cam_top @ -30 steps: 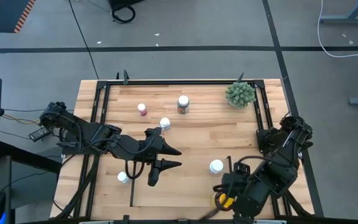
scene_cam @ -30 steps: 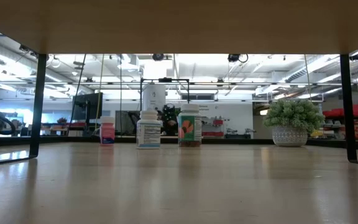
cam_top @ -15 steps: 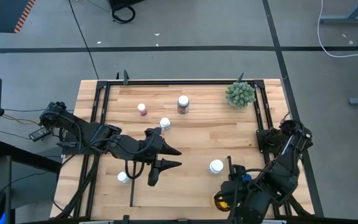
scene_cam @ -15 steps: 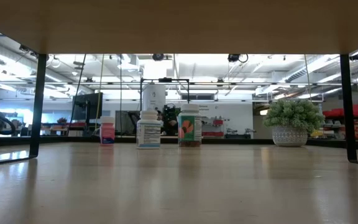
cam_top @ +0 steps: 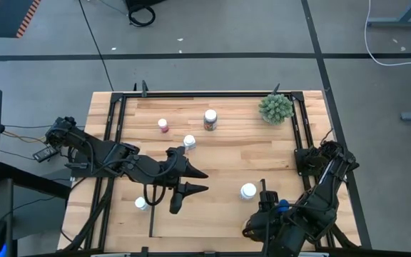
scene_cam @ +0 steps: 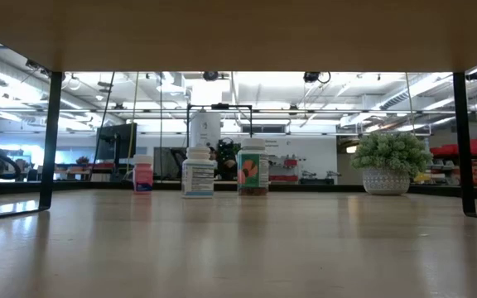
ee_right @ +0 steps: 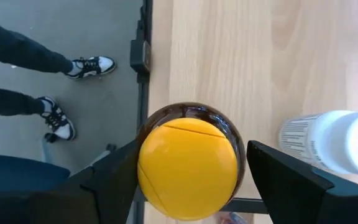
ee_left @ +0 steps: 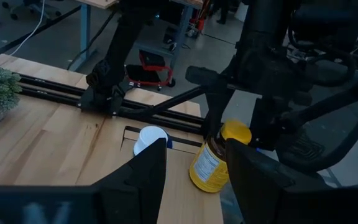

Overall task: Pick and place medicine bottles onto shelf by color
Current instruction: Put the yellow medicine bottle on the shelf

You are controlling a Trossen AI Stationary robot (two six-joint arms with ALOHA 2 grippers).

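An amber bottle with a yellow cap stands upright at the table's near edge, also in the left wrist view. My right gripper is open, pointing down over it. My left gripper is open mid-table and holds nothing. A white-capped bottle stands just beyond the amber one. A reddish bottle, a white one and an orange-labelled one stand farther back. Another small white one stands near the left arm. The shelf bay lies between thin black bars. My right gripper comes at the amber bottle from above, with its fingers near the yellow cap. Whether the fingers touch the body I cannot tell. The bottle stands upright on the table.
A spiky green plant in a pot sits at the far right corner. Black frame rails run along the table's sides. A person's legs and shoes show on the floor beyond the near edge.
My right gripper has turned a little over the amber bottle, whose yellow cap showed in the high view a second ago and is now hidden under the arm. The bottles have stayed where they were.
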